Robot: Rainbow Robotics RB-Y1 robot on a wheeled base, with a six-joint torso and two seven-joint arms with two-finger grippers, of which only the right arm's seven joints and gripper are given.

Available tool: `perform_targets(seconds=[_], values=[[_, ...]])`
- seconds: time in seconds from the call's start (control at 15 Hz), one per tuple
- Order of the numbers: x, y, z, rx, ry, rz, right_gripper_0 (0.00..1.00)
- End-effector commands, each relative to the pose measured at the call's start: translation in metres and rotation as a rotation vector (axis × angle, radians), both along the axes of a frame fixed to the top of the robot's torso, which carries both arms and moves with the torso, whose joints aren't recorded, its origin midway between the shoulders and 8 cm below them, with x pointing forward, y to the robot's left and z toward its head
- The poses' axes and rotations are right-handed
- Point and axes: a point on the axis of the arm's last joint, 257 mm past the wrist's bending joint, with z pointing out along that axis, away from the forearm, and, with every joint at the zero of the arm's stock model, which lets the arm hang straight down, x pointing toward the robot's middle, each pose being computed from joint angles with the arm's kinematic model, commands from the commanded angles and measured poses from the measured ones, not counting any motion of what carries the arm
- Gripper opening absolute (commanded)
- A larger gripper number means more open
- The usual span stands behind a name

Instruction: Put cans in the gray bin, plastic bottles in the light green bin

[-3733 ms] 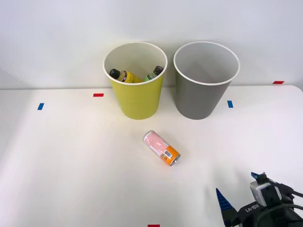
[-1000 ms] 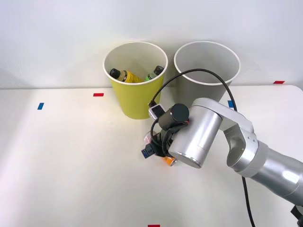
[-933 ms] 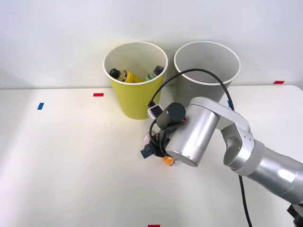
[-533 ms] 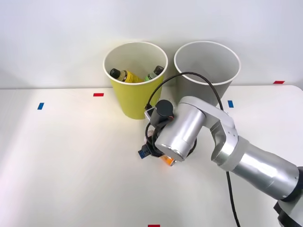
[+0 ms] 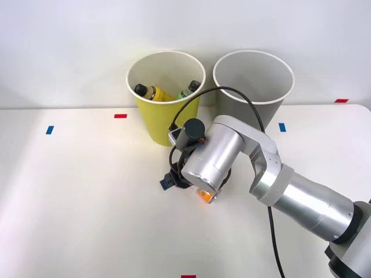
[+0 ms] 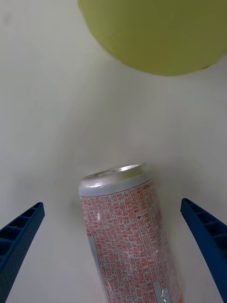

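Lying on white table [image 5: 87, 220]: can [image 6: 126, 232] | right gripper [image 6: 113, 246] spread wide astride it | white wall [image 5: 69, 46] behind

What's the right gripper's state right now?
Right gripper: open, holding nothing, one blue finger on each side of the can lying on the table.

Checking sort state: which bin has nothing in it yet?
The gray bin: its white inside is bare. The light green bin beside it holds both dark-capped plastic bottles. The can lies on the table.
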Motion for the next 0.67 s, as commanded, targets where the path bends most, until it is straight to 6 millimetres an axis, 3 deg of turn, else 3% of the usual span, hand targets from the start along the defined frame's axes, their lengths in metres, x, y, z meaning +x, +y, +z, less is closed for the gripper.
perform_targets(seconds=[0.07,0.4,0.47,0.67], values=[[0.004,-0.001,0.000,0.005,-0.010,0.007,1.00],[0.013,-0.007,-0.016,-0.015,-0.002,0.010,1.00],[0.013,-0.009,-0.017,-0.025,0.000,0.011,0.95],[0.011,-0.009,-0.017,-0.036,-0.002,0.032,0.04]])
